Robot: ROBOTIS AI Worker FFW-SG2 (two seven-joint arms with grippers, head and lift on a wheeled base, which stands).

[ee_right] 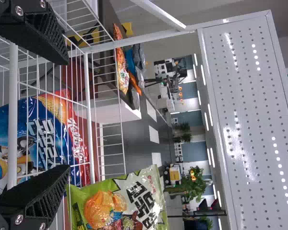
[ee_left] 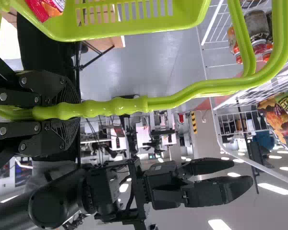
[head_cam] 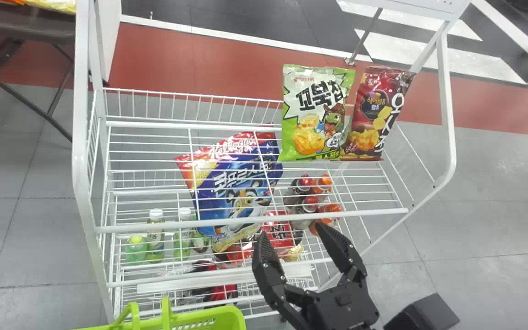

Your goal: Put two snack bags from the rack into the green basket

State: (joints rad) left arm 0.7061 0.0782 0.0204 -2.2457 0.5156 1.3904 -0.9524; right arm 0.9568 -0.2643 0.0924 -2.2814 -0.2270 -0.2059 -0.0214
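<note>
In the head view, a green-and-white snack bag (head_cam: pixel 314 114) and a dark red one (head_cam: pixel 374 114) stand side by side at the rack's right. A blue bag (head_cam: pixel 236 188) shows through white wires. My right gripper (head_cam: pixel 291 229) is open below them, nothing between its fingers; the green basket (head_cam: pixel 200 317) is at the bottom edge. In the right wrist view, the open right gripper (ee_right: pixel 65 115) is by the blue bag (ee_right: pixel 38 134), with the green-and-white bag (ee_right: pixel 120 203) beyond one finger. In the left wrist view, my left gripper (ee_left: pixel 67 109) is shut on the basket's handle (ee_left: pixel 115 106); a red bag (ee_left: pixel 44 8) lies in the basket (ee_left: pixel 134 29).
White rack bars (head_cam: pixel 255 222) run across in front of the right gripper. Bottles (head_cam: pixel 155 233) and small packs (head_cam: pixel 280 231) occupy lower levels. The rack's left post (head_cam: pixel 80 160) rises near the basket. A dark table (head_cam: pixel 21 27) is at the far left.
</note>
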